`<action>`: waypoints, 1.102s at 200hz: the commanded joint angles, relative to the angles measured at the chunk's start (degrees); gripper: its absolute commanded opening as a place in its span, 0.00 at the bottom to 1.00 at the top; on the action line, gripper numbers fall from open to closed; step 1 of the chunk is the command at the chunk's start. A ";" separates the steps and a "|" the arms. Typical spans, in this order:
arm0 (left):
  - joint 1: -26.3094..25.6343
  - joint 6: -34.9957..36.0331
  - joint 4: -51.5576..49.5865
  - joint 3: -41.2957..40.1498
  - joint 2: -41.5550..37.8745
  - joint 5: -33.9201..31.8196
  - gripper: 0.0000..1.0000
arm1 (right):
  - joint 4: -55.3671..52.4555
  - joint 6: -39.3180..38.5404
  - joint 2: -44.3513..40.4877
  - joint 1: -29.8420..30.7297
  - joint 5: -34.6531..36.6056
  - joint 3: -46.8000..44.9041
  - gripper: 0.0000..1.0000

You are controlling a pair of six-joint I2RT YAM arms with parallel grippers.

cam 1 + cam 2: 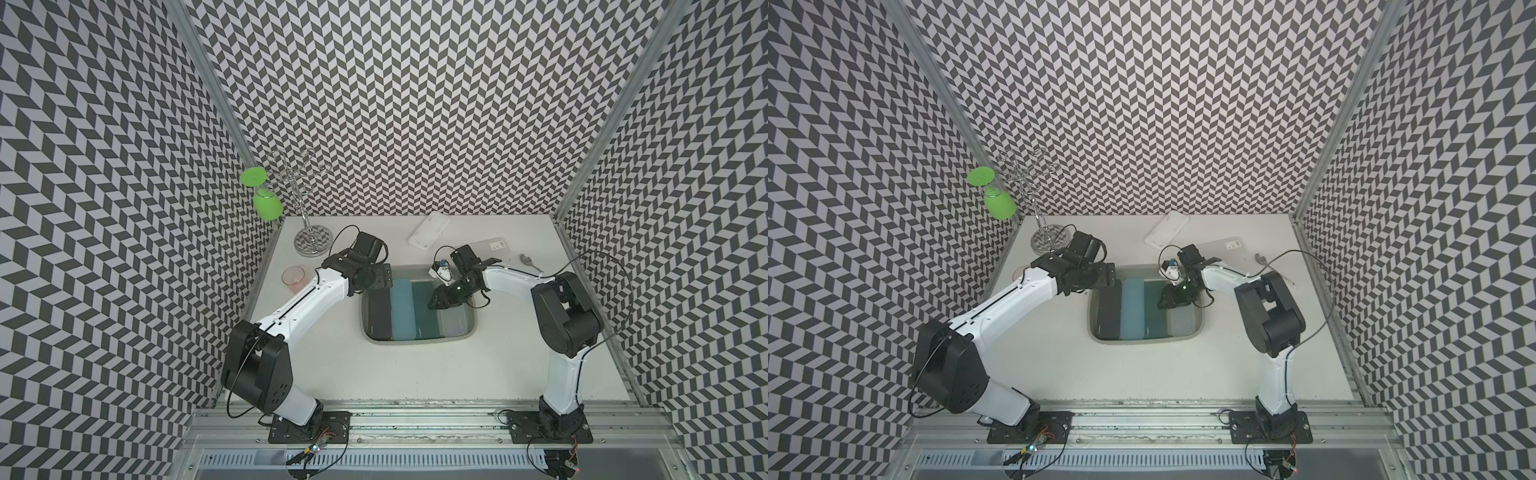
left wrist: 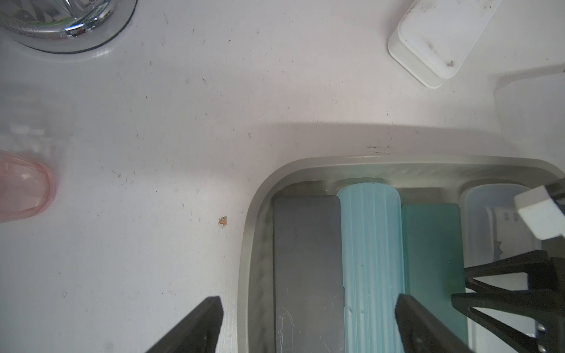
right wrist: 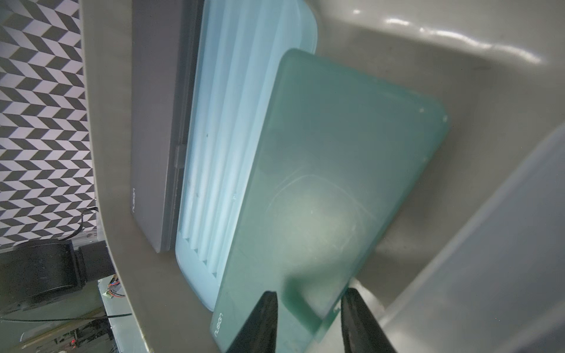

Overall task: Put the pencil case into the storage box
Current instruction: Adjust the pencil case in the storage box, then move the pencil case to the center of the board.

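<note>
The grey storage box (image 1: 419,341) (image 1: 1142,340) sits mid-table with several long cases side by side in it: dark grey, light blue, teal and a clear one. The teal pencil case (image 1: 424,318) (image 3: 336,152) lies tilted inside the box, one long side resting on the light blue case (image 3: 238,122). My right gripper (image 1: 438,303) (image 3: 308,295) is part open at the teal case's near end, one finger on its top face and one at its edge. My left gripper (image 1: 382,276) (image 2: 308,301) hangs open over the box's far left corner (image 2: 253,214), holding nothing.
Behind the box lie a white case (image 1: 429,232), a clear flat lid (image 1: 492,246) and a spoon (image 1: 528,261). At the far left stand a pink cup (image 1: 294,276) and a chrome glass rack (image 1: 312,242) with a green wine glass (image 1: 266,203) hanging from it.
</note>
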 commanded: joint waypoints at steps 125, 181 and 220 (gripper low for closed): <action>0.41 1.13 1.72 4.77 1.63 -1.37 0.94 | -12.02 2.09 -0.21 -13.19 10.03 30.07 0.69; 2.30 4.28 3.95 8.27 3.84 -1.70 0.96 | -1.69 5.79 9.45 -18.60 27.36 37.29 1.00; 3.92 6.75 6.14 9.58 5.52 -1.02 1.00 | -3.03 7.88 23.10 -20.99 26.52 50.76 1.00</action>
